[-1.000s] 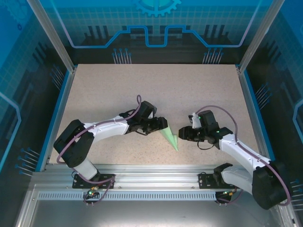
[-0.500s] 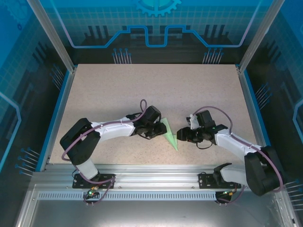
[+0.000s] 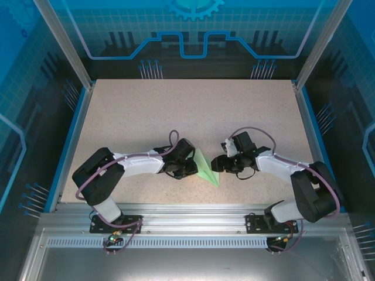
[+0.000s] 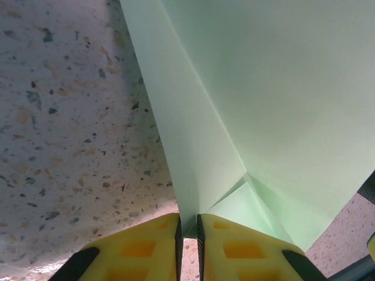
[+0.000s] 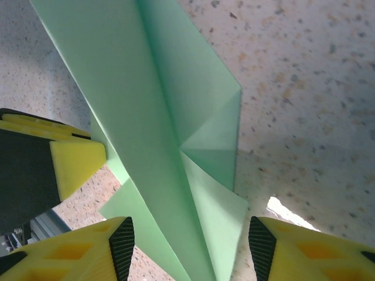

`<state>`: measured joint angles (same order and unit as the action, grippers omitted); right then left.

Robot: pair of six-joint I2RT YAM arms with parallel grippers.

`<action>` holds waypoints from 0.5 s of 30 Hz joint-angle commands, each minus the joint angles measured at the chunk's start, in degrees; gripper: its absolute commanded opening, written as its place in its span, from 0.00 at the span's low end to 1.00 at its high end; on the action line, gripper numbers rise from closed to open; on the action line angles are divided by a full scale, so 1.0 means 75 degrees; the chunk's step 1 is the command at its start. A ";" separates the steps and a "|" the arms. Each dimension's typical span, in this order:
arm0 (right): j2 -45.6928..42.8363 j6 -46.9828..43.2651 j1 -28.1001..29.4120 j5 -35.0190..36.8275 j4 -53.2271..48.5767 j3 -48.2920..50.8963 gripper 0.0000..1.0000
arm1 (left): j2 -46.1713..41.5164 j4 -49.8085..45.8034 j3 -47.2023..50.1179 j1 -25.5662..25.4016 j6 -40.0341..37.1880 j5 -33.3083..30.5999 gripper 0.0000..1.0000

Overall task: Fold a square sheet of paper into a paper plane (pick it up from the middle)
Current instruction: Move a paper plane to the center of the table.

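The square sheet of paper lies folded as a pale mint-green paper plane (image 3: pixel 205 166) on the table between my two grippers, its point toward the near edge. My left gripper (image 3: pixel 191 167) is shut on its left edge; in the left wrist view the yellow fingers (image 4: pixel 153 243) pinch a thin fold of the paper plane (image 4: pixel 263 105) at the left gripper (image 4: pixel 188 227). My right gripper (image 3: pixel 218 165) is open on the other side. In the right wrist view the right gripper (image 5: pixel 191 246) straddles the paper plane (image 5: pixel 152 117), pads apart from it.
The speckled beige table (image 3: pixel 176 111) is bordered by blue rails left and right and an aluminium frame (image 3: pixel 187 216) at the near edge. A yellow finger of the left gripper (image 5: pixel 70 161) shows beside the paper in the right wrist view.
The left gripper has closed onto the plane's left edge. The right gripper has slid left up to the plane and opened wider around it.
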<state>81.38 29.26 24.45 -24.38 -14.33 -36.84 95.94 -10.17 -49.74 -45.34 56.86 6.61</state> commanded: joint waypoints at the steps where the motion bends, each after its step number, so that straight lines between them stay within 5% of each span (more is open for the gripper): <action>1: 0.0216 -0.0267 0.0231 0.0017 -0.0047 -0.0303 0.58 | -0.0172 0.0044 0.0057 -0.0025 -0.0128 -0.0126 0.17; 9: 0.0440 -0.0355 0.0313 0.1546 -0.0743 -0.0680 0.59 | -0.0137 -0.0053 0.0116 -0.0025 -0.0214 -0.0181 0.15; 15: 0.0836 -0.0430 0.0347 0.0739 -0.0398 -0.0722 0.60 | -0.0043 0.0015 0.0104 -0.0025 -0.0225 -0.0143 0.14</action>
<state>86.00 27.24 26.33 -15.70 -17.37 -41.28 95.94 -10.04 -49.67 -45.34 56.58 6.22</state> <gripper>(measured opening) 0.596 0.142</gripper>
